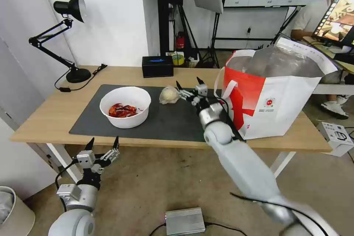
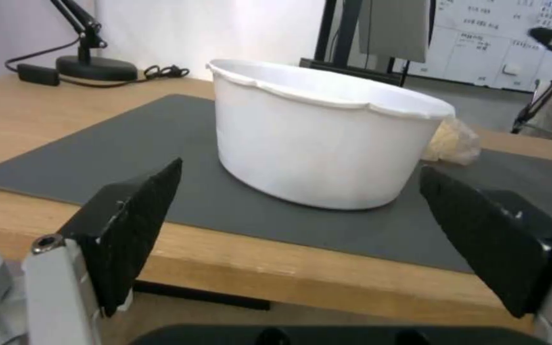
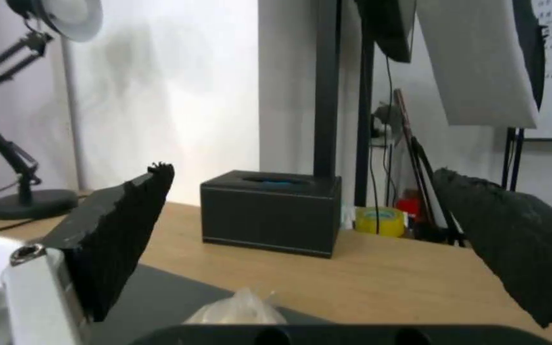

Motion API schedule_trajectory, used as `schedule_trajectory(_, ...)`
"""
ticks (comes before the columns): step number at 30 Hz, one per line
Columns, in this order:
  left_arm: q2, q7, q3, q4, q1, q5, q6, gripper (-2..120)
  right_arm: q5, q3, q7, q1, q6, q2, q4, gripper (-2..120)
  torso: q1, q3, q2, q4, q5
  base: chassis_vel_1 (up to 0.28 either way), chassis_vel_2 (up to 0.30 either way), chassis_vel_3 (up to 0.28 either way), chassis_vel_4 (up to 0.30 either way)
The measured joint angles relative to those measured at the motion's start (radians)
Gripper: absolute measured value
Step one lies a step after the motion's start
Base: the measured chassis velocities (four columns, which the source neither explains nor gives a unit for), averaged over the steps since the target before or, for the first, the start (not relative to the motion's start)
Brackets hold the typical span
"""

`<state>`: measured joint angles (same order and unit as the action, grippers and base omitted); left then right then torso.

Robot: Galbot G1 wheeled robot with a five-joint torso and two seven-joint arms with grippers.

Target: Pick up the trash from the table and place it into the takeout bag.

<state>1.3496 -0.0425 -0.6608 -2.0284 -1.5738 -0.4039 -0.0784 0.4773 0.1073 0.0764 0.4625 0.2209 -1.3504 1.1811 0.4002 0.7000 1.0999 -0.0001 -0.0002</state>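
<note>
On the dark grey mat (image 1: 166,123) of the light-wood table (image 1: 44,118) stands a white bowl (image 1: 125,106) holding red shells, also close in the left wrist view as the bowl (image 2: 327,139). To its right lies a clear plastic-wrapped pale lump (image 1: 169,95) (image 2: 450,143) (image 3: 237,309). My right gripper (image 1: 188,84) hovers open just right of the lump, above the mat. The white and red takeout bag (image 1: 280,96) stands open on the table's right end, foil lining showing. My left gripper (image 1: 103,143) is open in front of the table's front edge, facing the bowl.
A black tissue box (image 1: 158,66) (image 3: 270,213) sits at the table's back edge, a black desk lamp (image 1: 70,40) at the back left. A yellow tape roll (image 3: 378,221) lies behind the table. A grey box (image 1: 184,221) lies on the floor, a small white box (image 1: 337,137) at right.
</note>
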Motion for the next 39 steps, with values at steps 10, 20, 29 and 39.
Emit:
schedule_trajectory(10, -0.008, -0.002, 0.002, 0.013, 0.017, -0.008, 0.0, 100, 0.089, 0.057, 0.001, -0.133, -0.032, -0.097, -0.196, 100, 0.0, 0.0, 0.0, 0.0002, -0.0001, 0.0, 0.0, 0.0, 0.0)
schedule_trajectory(20, -0.01, -0.003, 0.005, 0.023, 0.024, -0.009, 0.0, 100, 0.18, 0.122, 0.038, -0.207, -0.113, -0.151, -0.319, 100, 0.0, 0.0, 0.0, 0.0001, 0.0, 0.0, 0.0, 0.0, 0.0)
schedule_trajectory(29, -0.009, -0.028, 0.004, 0.018, 0.016, -0.014, -0.008, 100, 0.194, 0.153, 0.071, -0.265, -0.229, -0.193, -0.397, 100, 0.0, 0.0, 0.0, 0.0001, 0.0, 0.0, 0.0, 0.0, 0.0)
schedule_trajectory(39, -0.008, -0.038, -0.003, 0.017, 0.008, -0.017, -0.017, 100, 0.218, 0.165, 0.102, -0.281, -0.347, -0.216, -0.449, 100, 0.0, 0.0, 0.0, 0.0, 0.0001, 0.0, 0.0, 0.0, 0.0)
